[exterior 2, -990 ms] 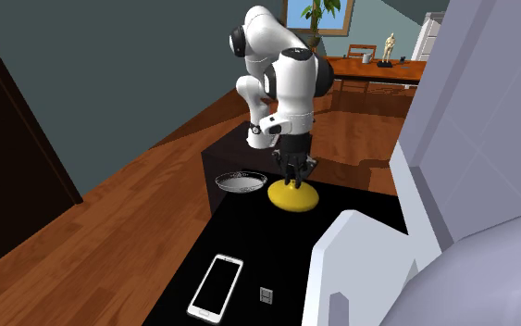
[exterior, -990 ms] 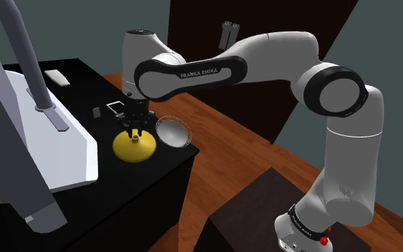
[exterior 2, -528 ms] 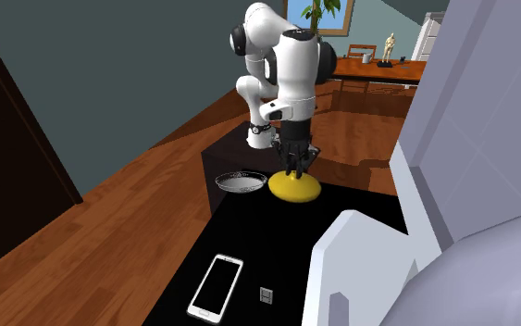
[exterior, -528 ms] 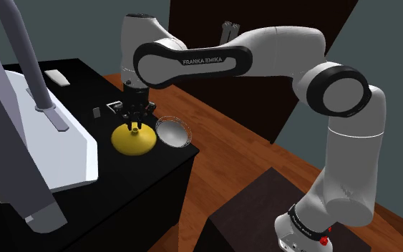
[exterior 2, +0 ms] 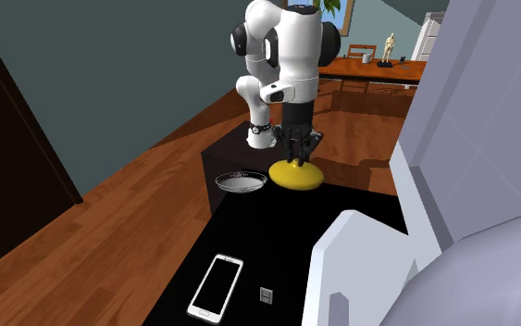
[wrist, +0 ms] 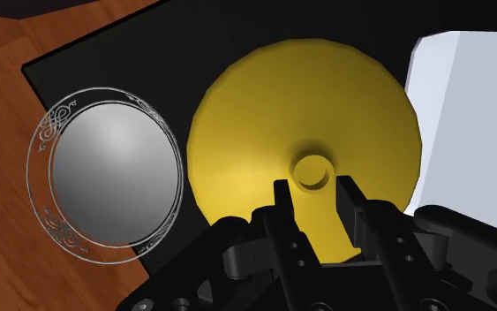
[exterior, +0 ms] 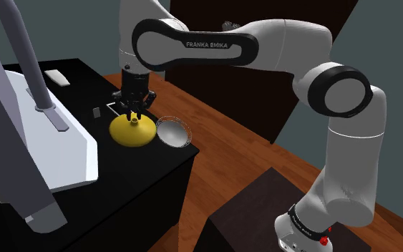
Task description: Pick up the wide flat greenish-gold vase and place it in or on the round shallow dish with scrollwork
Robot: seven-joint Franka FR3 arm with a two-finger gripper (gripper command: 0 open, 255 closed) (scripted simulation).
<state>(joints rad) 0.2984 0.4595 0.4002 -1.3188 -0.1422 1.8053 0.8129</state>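
The wide yellow-gold vase [exterior: 132,132] [exterior 2: 296,176] [wrist: 264,124] hangs just above the black table [exterior: 146,175] [exterior 2: 249,236]. My gripper [exterior: 133,114] [exterior 2: 298,157] [wrist: 314,188] comes straight down on it and is shut on the vase's small neck at its centre. The round shallow dish [exterior: 172,132] [exterior 2: 241,181] [wrist: 105,177], grey with a clear scrollwork rim, sits on the table close beside the vase, near the table's edge. Vase and dish are apart.
A big white-grey appliance [exterior: 49,143] [exterior 2: 369,259] [wrist: 467,115] stands on the table close to the vase, opposite the dish. A phone [exterior 2: 216,286] [exterior: 56,76] and a small grey item [exterior 2: 266,295] [exterior: 96,112] lie farther along the table. Wooden floor lies beyond the table's edge.
The gripper has risen with the vase in it, lifting it off the table and a little toward the shoulder view's upper left. The dish has stayed put.
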